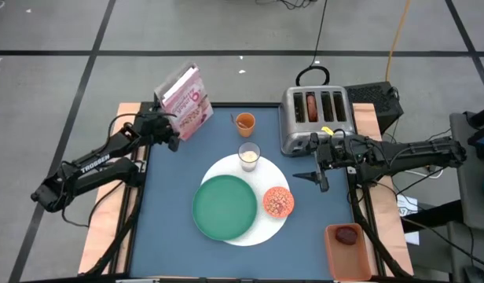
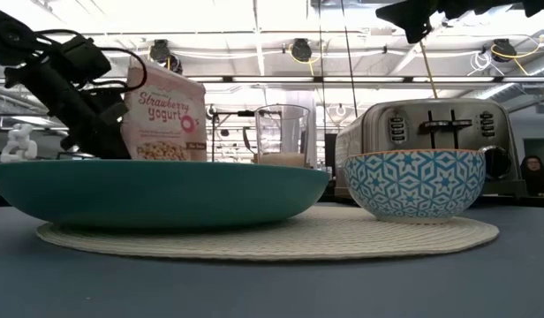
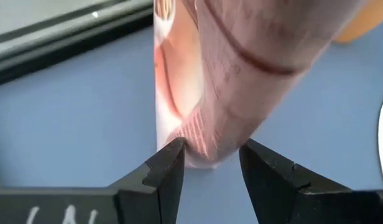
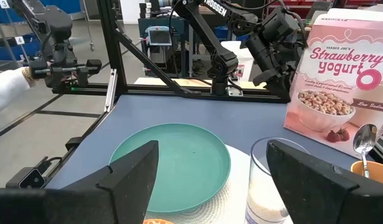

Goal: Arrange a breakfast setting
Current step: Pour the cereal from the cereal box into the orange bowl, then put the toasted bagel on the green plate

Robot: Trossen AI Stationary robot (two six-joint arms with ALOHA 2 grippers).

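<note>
On the blue counter [image 1: 171,196], the pink cereal box [image 4: 341,81] reads "Trader Joe's Strawberry Yogurt O's"; left gripper [image 3: 210,171] jaws loosely straddle its edge, right gripper [image 4: 210,180] jaws open.

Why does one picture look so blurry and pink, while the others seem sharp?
Left wrist view: the cereal box sits right at the lens between the left pincer fingers, so its print smears out of focus. Low view: ceiling lights glare behind, and the near plate looms large. High view: even light, soft shadows on the table.
</note>
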